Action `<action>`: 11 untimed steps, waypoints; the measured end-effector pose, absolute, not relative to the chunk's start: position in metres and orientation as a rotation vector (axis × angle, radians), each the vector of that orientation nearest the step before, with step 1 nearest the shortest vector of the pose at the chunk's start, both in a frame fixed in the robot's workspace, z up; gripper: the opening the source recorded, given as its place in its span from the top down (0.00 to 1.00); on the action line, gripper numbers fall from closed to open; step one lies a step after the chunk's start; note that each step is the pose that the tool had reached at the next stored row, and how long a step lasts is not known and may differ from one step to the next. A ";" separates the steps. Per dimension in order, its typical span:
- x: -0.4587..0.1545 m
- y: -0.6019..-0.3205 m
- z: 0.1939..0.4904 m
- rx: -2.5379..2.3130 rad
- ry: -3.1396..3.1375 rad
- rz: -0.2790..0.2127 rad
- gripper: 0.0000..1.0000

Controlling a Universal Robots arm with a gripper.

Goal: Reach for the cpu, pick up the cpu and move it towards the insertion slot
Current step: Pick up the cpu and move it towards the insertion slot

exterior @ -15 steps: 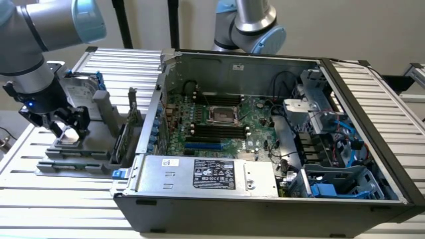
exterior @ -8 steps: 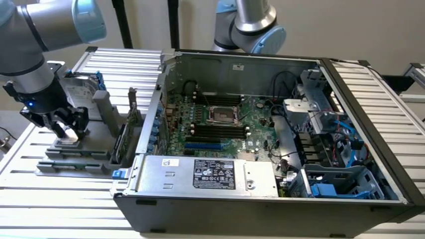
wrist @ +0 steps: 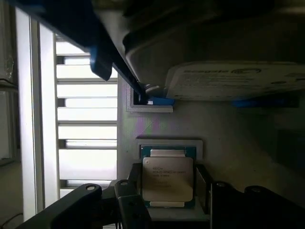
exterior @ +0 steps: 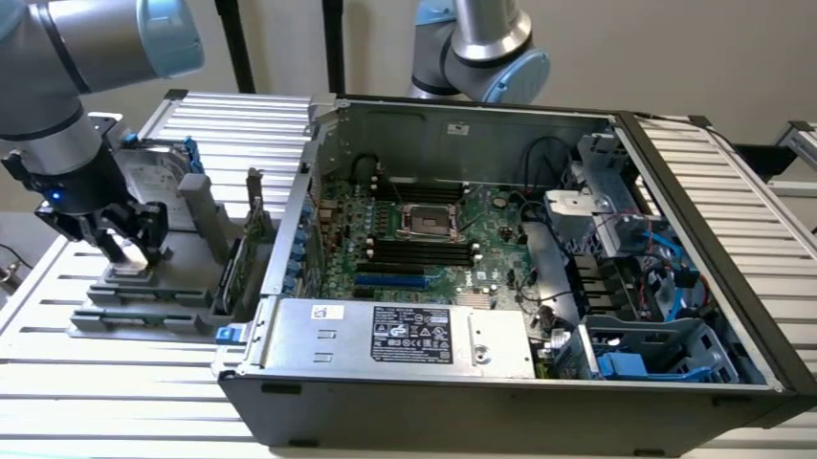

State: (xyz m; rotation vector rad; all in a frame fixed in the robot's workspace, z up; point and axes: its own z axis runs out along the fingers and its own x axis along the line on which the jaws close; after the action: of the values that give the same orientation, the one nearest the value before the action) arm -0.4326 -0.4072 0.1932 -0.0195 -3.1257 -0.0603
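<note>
Down at grey holder (exterior: 141,311), tool (exterior: 132,256) spread astride cpu (wrist: 167,179), its near edge hidden, contact unclear

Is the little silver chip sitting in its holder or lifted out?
In its holder: the cpu lies flat inside the pale framed recess of the grey tray.

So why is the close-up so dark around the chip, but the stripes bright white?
Wrist view: the hard drive overhangs and casts shade, the cpu catches light, the table slats glare white. Exterior view: even light, shadow inside the computer case.
</note>
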 end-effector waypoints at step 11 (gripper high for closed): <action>-0.432 -0.408 0.240 -0.019 -3.124 -0.061 0.46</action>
State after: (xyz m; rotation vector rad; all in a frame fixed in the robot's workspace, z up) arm -0.4324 -0.4082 0.2405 -0.0193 -3.1236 -0.0608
